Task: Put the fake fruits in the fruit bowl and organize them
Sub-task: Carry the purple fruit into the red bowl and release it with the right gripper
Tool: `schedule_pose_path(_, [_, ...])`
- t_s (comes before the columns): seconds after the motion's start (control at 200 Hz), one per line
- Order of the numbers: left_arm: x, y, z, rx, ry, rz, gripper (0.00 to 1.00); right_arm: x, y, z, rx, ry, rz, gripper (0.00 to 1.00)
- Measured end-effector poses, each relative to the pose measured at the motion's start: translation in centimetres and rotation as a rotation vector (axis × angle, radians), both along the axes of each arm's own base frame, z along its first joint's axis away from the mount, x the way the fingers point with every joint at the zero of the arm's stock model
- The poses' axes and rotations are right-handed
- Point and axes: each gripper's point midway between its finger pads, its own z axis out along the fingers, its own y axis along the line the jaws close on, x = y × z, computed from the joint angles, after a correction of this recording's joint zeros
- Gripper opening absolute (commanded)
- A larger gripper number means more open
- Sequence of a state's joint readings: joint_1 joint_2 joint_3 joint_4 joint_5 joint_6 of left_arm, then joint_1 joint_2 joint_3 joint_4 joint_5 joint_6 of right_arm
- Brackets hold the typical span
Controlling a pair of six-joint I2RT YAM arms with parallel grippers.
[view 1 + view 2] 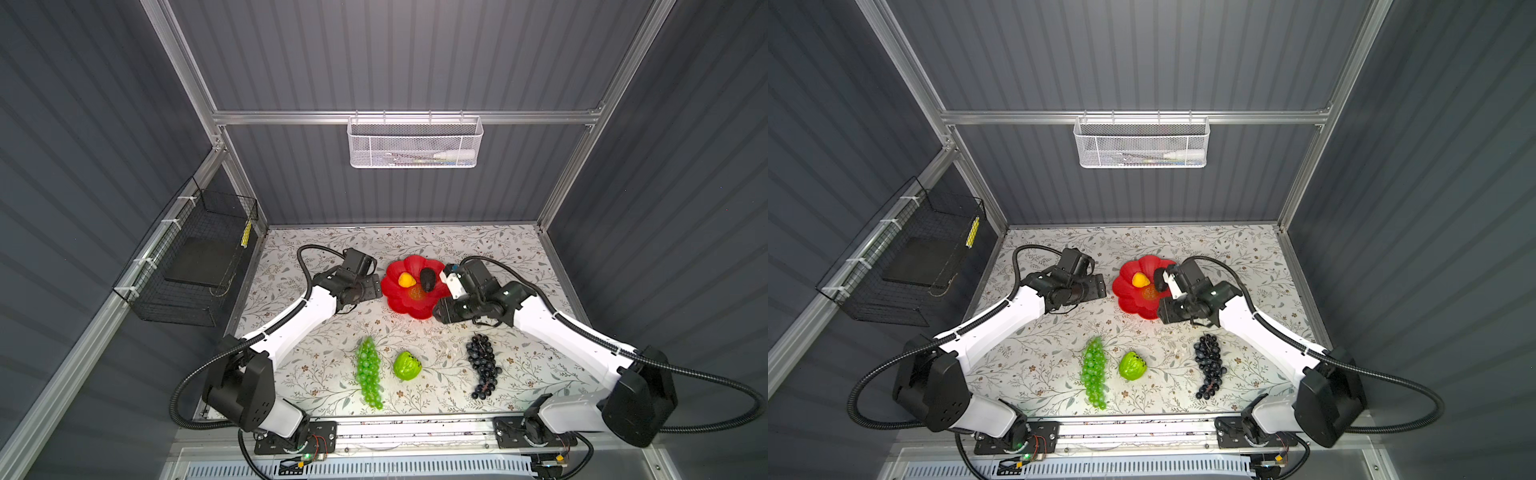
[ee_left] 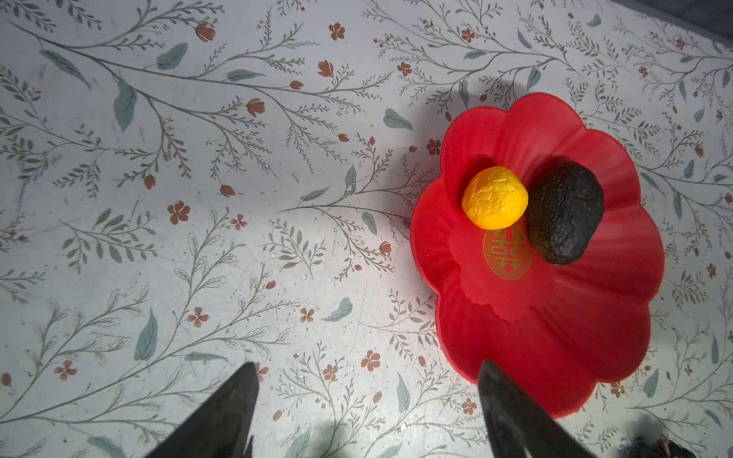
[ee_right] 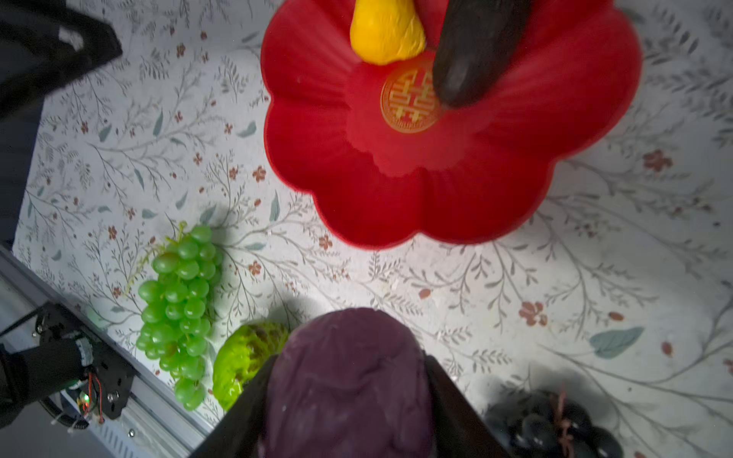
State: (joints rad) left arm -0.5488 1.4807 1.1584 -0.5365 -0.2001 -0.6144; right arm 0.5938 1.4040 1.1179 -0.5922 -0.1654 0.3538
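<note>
Right hand [image 3: 351, 363] grips purple fruit [image 3: 345, 396], partly hiding bumpy fruit [image 3: 242, 357].

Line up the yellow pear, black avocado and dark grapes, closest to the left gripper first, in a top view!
From the left gripper:
1. yellow pear, left in the red bowl.
2. black avocado, right beside it.
3. dark grapes, out on the table, front right.
</note>
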Motion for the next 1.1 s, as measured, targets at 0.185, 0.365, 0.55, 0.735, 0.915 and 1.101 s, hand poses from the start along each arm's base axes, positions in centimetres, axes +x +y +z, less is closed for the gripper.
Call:
schedule_pose_path(0.185, [-1.1,0.9,-1.0,0.007,0.021,0.026,0.87,4.8,2.0,-1.7,-0.003,0.012,-0.002,0.52])
schedule_pose_path(0.365, [-1.7,1.4,-1.6,0.017,0.043,0.04,0.87,8.0,4.1,-5.3,-0.033,0.056,0.02,0.52])
schedule_pose_path(0.55, [-1.7,1.6,-1.2,0.02,0.031,0.046,0.87,9.8,5.1,-7.7,-0.059,0.077,0.037,0.53])
schedule_pose_path(0.735, [-1.7,1.6,-1.2,0.022,0.031,0.047,0.87,11.1,5.5,-8.8,-0.091,0.068,0.047,0.54])
schedule_pose_path(0.915, [-1.7,1.6,-1.3,0.024,0.034,0.047,0.87,11.5,5.0,-10.3,-0.138,0.071,0.046,0.55])
schedule_pose_path(1.101, [-1.5,1.6,-1.0,0.026,0.025,0.051,0.87,11.8,5.0,-11.3,-0.162,0.081,0.048,0.56])
